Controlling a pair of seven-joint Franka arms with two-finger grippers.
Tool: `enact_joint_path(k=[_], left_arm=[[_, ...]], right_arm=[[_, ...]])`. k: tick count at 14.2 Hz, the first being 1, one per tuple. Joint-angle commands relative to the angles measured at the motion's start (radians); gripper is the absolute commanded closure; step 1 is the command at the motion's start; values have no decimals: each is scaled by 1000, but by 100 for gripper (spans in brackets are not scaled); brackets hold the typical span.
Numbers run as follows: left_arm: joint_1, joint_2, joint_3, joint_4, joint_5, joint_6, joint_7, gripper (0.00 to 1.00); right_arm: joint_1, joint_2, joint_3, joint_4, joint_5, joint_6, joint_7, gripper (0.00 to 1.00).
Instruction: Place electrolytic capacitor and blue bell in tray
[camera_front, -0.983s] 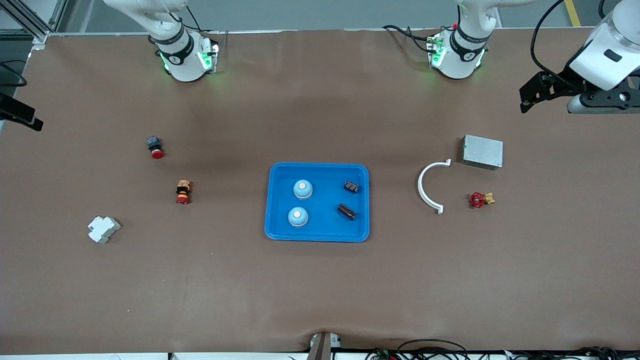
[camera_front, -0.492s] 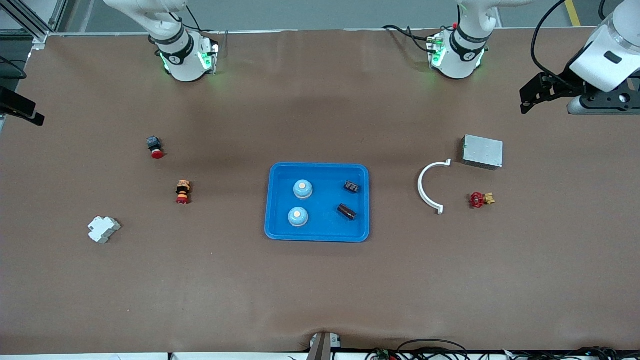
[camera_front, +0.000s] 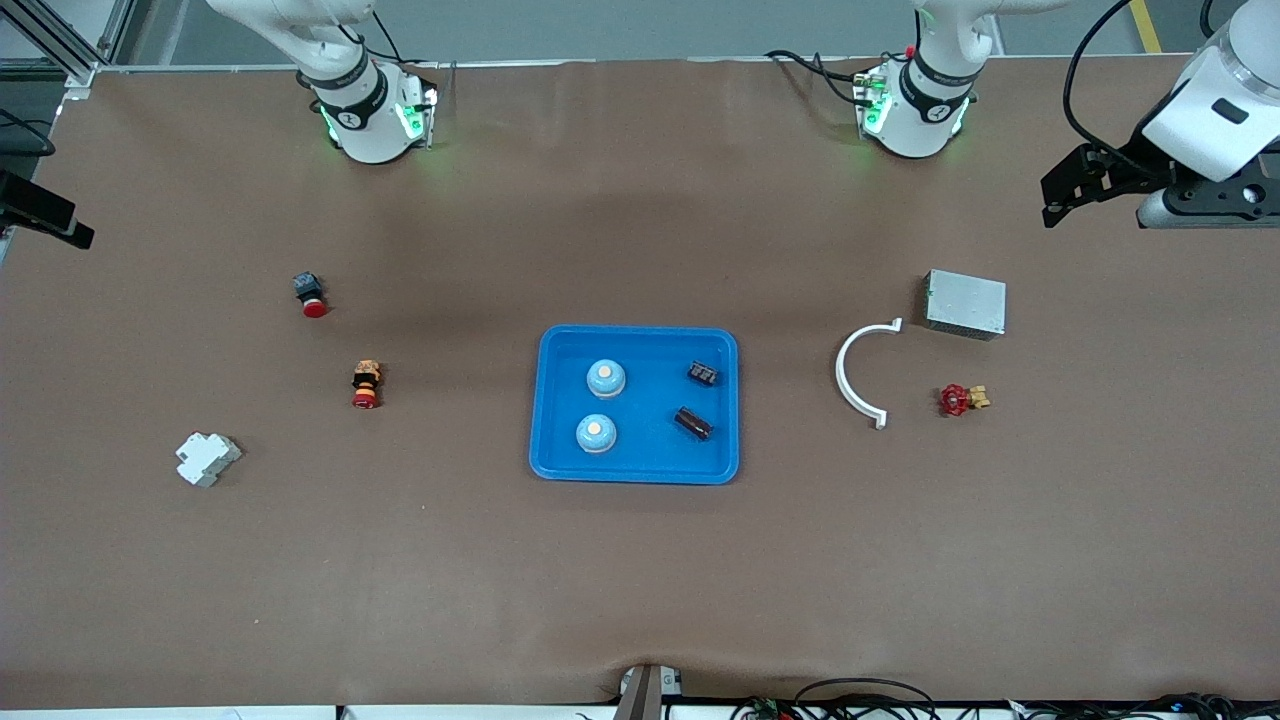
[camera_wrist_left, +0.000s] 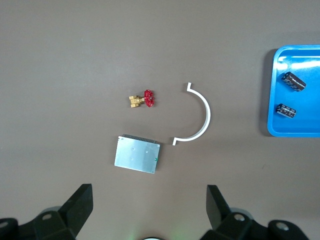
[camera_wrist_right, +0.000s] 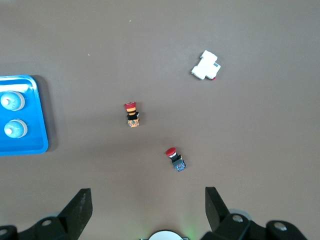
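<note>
Tray (camera_front: 552, 400) sits mid-counter (camera_front: 640, 580) with bare lanes all round; white arc (camera_front: 853, 372), metal box (camera_front: 965, 304) and red valve (camera_front: 960, 399) crowd the left arm's end, two red buttons (camera_front: 366, 385) and white block (camera_front: 207, 459) the right arm's end.

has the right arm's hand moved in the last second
Yes, slightly. In the front view the right hand, at the right arm's end of the table, has drifted up, while the red push button has stayed put.
</note>
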Motion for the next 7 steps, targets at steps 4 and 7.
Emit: enact_joint_path(k=[4,7], left_arm=[[7,24,-4,50,-5,-34,9,0],[9,22,-4,50,-7,-45,11,0]], right_arm=[[-26,-21,20,-3,12,31,-14,0],[-24,-24,20,-3,7,33,-14,0]])
